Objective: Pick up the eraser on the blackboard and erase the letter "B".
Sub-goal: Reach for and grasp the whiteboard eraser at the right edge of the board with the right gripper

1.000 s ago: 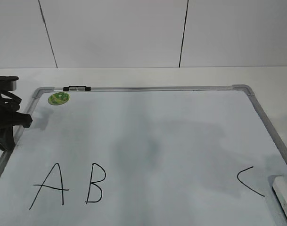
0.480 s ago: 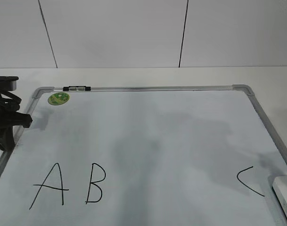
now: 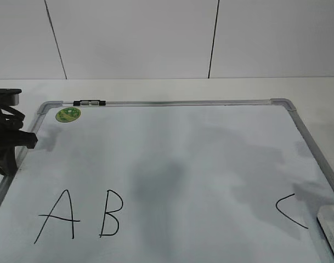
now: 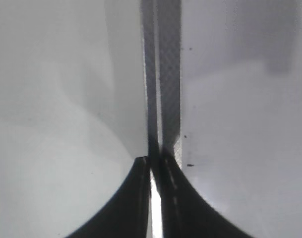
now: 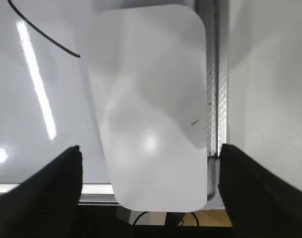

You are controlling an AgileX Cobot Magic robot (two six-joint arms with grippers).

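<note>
The eraser (image 5: 151, 109) lies at the blackboard's (image 3: 210, 164) near right corner, against the frame beside the letter "C" (image 3: 290, 211). The right gripper (image 5: 150, 188) has its fingers spread wide either side of it, not touching. The letter "B" (image 3: 111, 213) stands near left, intact. The left gripper (image 4: 155, 198), pressed together, sits at the board's left frame

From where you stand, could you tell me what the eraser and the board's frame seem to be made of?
The eraser: probably smooth white plastic, glossy, since a soft light spot reflects off its top. The blackboard frame: likely silver-grey metal, perhaps aluminium, with a fine ribbed, faintly shiny surface.
</note>
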